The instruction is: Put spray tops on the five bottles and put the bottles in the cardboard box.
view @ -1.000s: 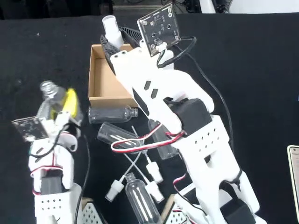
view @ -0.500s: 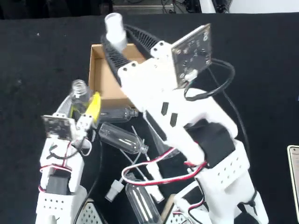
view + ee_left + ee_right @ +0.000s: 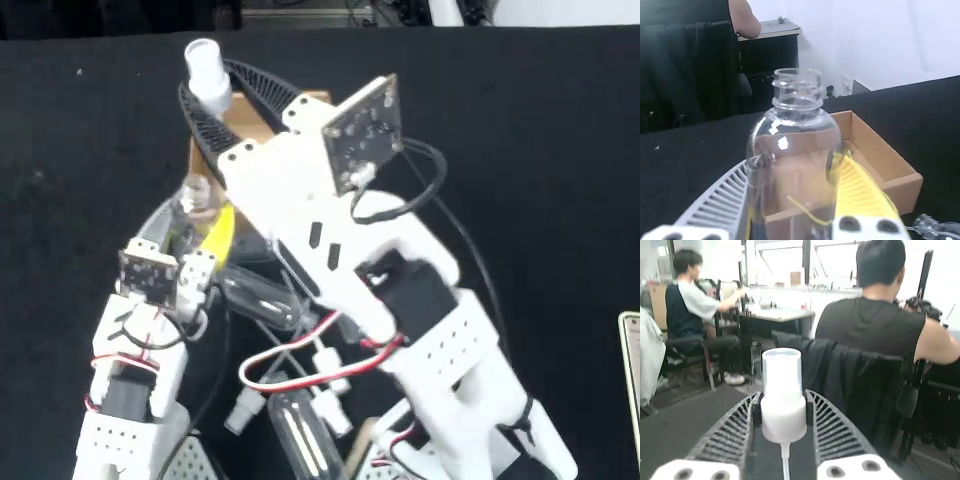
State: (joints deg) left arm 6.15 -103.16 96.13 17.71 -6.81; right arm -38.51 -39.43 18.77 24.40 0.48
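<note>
Near edge of the black worktop (image 3: 540,150), between the two arm bases: one clear plastic bottle (image 3: 300,440) lying on its side, with loose white spray tops (image 3: 328,365) and their thin dip tubes scattered just beside it. A bit farther in, a second clear bottle (image 3: 255,295) also lying down, one end tucked under the right arm. Past that, the left end effector (image 3: 195,215) sits at the left wall of the open brown cardboard box (image 3: 243,120), by the box's near-left corner. Its grey finger (image 3: 715,200) and yellow finger (image 3: 860,195) are closed snug on the body of an upright clear round-shouldered bottle (image 3: 795,145), one finger on each side. Threaded neck of that bottle is open, facing up. From the left wrist camera the box is right behind the held bottle, its long side running away toward the far edge of the worktop. The right arm comes in from the near-right and lies across the box, covering most of it in the high view. Farthest out, the right end effector (image 3: 210,88) is over the far-left corner of the box, dark ribbed fingers (image 3: 832,427) closed on the collar of a white spray top with a translucent cap (image 3: 784,390). Top is held upright, nozzle end up, thin dip tube hanging down between the fingers. Spray top and open bottle neck are near each other but apart: top sits on the far side of the neck, no contact.
</note>
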